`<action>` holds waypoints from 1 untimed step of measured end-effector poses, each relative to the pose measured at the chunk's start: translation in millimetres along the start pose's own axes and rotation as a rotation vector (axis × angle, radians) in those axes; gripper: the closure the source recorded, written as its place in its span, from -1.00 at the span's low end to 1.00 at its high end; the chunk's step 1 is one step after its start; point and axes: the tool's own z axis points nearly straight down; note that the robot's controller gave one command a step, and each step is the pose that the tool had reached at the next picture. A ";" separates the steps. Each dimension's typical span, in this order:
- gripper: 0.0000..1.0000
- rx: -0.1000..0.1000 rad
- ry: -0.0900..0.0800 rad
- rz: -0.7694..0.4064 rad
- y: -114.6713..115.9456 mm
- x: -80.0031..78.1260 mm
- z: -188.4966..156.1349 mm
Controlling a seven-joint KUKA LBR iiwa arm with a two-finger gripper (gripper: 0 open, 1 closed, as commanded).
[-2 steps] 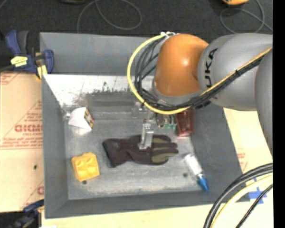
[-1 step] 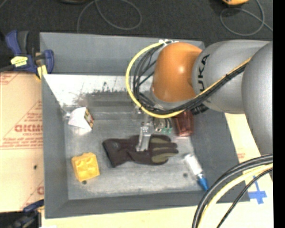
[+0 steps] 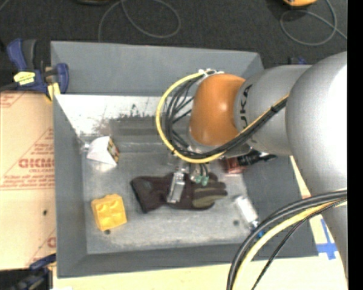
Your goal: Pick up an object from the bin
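Lying near the middle of the bin floor, a dark brown glove-like cloth item (image 3: 146, 194) is the thing nearest the gripper (image 3: 177, 187). It is spread flat and crumpled, its length running left to right, slightly toward the near wall. The gripper stands directly above the middle of this item and appears to be down at its surface. Whether it actually touches the cloth cannot be confirmed. Whether the jaws are open or closed cannot be told from this view, and nothing is seen lifted.

The arm enters from the right. Its orange cover (image 3: 215, 109) and a loop of yellow and black cables (image 3: 161, 116) sit over the far right part of the bin (image 3: 69, 186), hiding the floor beneath them.

Other contents noted:
- A yellow block (image 3: 108, 212) with raised studs lies left of the cloth item, apart from it, near the front left corner.
- A white folded carton (image 3: 100, 150) rests by the left wall, farther back.
- A small clear tube (image 3: 245, 210) lies right of the cloth item, near the right wall.
- A small red object (image 3: 232, 165) shows partly under the arm, kind not determinable.
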 end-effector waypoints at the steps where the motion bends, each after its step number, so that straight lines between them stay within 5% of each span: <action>1: 1.00 -0.002 -0.008 -0.090 4.7 12.3 21.6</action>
